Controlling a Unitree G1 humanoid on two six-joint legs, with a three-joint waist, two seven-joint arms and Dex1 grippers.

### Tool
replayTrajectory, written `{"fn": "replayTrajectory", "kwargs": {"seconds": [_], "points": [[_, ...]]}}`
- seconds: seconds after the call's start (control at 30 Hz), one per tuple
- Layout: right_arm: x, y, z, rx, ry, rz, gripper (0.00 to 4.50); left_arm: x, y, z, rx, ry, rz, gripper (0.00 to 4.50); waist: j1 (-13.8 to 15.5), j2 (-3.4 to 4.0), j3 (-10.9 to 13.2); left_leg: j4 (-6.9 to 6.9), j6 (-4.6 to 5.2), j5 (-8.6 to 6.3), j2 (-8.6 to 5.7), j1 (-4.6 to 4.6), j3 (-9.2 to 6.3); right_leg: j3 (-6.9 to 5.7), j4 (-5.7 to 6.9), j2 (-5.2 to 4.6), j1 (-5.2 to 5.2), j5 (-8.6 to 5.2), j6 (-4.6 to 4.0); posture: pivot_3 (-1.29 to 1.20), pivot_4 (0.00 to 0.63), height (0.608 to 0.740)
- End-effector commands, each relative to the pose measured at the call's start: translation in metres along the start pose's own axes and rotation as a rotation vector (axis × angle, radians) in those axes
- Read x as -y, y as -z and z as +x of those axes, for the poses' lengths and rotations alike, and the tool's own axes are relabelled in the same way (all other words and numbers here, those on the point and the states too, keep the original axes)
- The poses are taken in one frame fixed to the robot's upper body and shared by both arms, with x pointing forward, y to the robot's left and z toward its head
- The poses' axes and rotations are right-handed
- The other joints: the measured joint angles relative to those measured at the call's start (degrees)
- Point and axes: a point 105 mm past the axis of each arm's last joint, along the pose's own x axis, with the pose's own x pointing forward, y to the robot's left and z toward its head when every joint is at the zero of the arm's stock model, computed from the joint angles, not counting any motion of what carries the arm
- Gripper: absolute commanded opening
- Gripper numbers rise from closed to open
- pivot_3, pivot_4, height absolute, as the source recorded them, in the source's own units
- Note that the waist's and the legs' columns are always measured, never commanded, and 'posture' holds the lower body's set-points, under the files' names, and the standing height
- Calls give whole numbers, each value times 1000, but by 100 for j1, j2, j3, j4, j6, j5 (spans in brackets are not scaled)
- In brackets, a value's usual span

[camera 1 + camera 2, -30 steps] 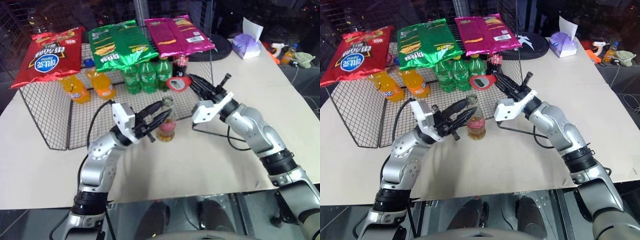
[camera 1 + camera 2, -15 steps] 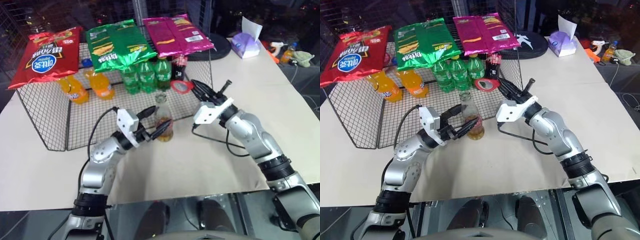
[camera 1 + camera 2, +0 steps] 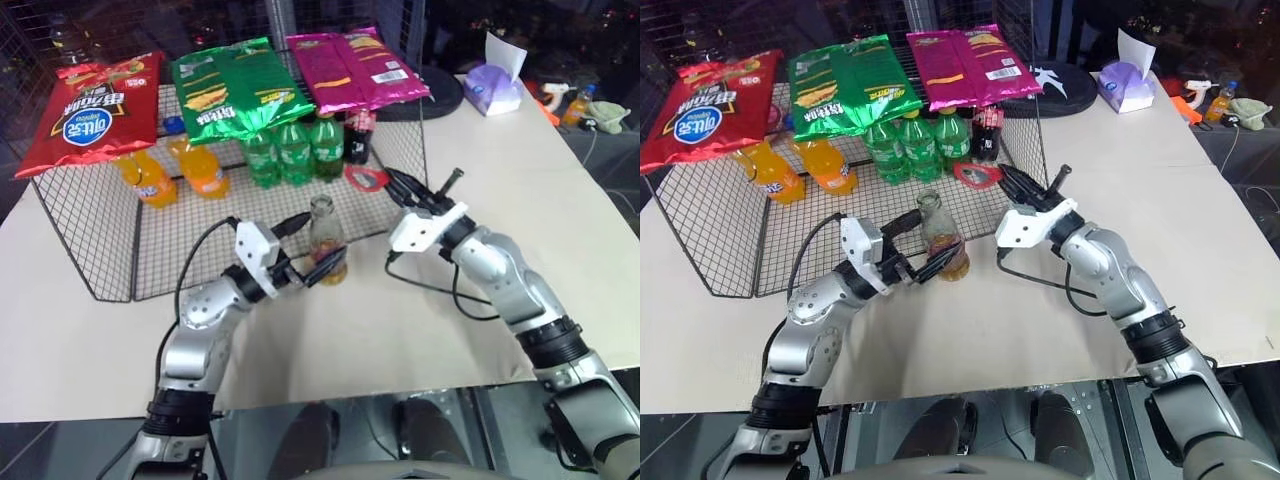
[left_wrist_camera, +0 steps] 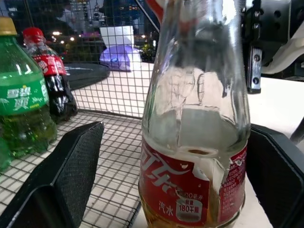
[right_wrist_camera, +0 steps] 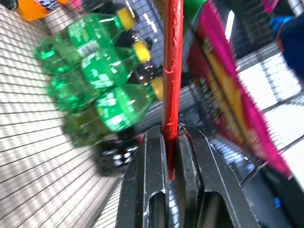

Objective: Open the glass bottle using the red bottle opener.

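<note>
On the table, the glass bottle stands upright between the spread fingers of the left gripper, untouched by either, while the right gripper, just beyond it, pinches the red bottle opener.

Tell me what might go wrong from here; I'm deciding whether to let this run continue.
The left gripper stands open around the small clear glass bottle of amber drink, not clamping it, so the already capless bottle could tip and spill if bumped. The right gripper pinches the flat red bottle opener thinly by its handle, as the right wrist view shows; it might slip. The green plastic bottles stand close behind and could be struck.
</note>
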Motion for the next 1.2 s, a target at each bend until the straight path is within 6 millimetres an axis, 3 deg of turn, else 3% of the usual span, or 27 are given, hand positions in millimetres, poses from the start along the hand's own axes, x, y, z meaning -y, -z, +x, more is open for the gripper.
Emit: {"fn": "replayTrajectory", "kwargs": {"seconds": [0.03,0.13,0.23,0.37,0.47,0.57,0.63,0.7,0.73,0.87,0.93,0.97,1.0,1.1,1.2], "points": [[18,0,-6,-16,60,61,0,1,-13,-7,26,7,26,4483,1,0,0,0,0,0,0,0,0,0,0,0,0,0,0,0,150,740],[3,14,-20,-130,-29,241,0,2,-8,-16,-14,12,33,4483,7,0,0,-1,0,0,2,0,-1,0,0,1,0,0,0,0,150,740],[-10,15,-29,-184,-108,383,0,4,-3,-22,-46,24,42,4483,18,2,1,-2,1,-1,4,0,-2,-1,-1,1,1,0,0,0,150,740],[-33,2,-43,-257,-234,771,0,6,3,-29,-79,33,44,4483,21,5,3,-2,2,-1,7,0,-4,-1,0,0,1,0,0,0,150,740],[-57,-22,-62,-325,-408,1198,0,7,11,-41,-130,20,21,4483,26,6,4,-3,2,-1,11,0,-7,-2,0,-1,2,0,-1,0,150,740],[-75,-35,-84,-431,-555,1409,0,8,21,-55,-186,-3,-35,4483,35,8,5,-5,4,-3,13,-1,-10,-2,-4,-14,3,-1,-2,0,150,740],[-79,-35,-92,-482,-585,1406,0,9,28,-63,-228,-17,-63,4483,42,9,5,-6,6,-4,12,-2,-11,-4,-5,-14,3,-1,-2,0,150,740],[-75,-29,-91,-502,-543,1390,850,10,32,-72,-268,-29,-56,4500,43,9,5,-6,6,-4,10,-1,-10,-5,-5,-12,2,-1,-2,0,150,740],[-74,-28,-91,-504,-532,1391,1043,11,33,-74,-278,-33,-55,4500,42,9,5,-6,6,-4,10,-1,-9,-6,-4,-12,2,-1,-2,0,150,740],[-68,-12,-101,-562,-459,1370,3067,11,36,-83,-319,-72,-56,4500,47,9,5,-6,5,-4,7,-1,-10,-9,-3,-9,3,-1,-1,0,150,740],[-61,8,-115,-612,-388,1269,3691,9,36,-90,-343,-104,-56,4500,58,9,5,-6,5,-4,5,-2,-11,-9,-4,-10,3,-1,-1,0,150,740],[-56,17,-123,-625,-351,1228,4240,8,36,-94,-358,-126,-55,4500,63,9,5,-6,7,-5,2,-4,-12,-11,-6,-12,3,-1,-1,0,150,740],[-51,24,-132,-623,-313,1198,4463,6,37,-98,-375,-149,-51,4500,70,7,4,-7,9,-6,0,-4,-12,-11,-8,-13,3,-1,-1,0,150,740],[-36,31,-149,-517,-254,1107,4463,3,39,-109,-427,-199,-24,4500,69,4,3,-7,11,-7,-1,-3,-10,-11,-14,-14,7,-1,0,0,150,740],[-38,32,-176,-469,-345,940,4463,3,37,-120,-447,-211,-15,4500,55,6,4,-7,12,-8,5,4,-5,-9,-9,-9,12,-1,0,0,150,740]]}}
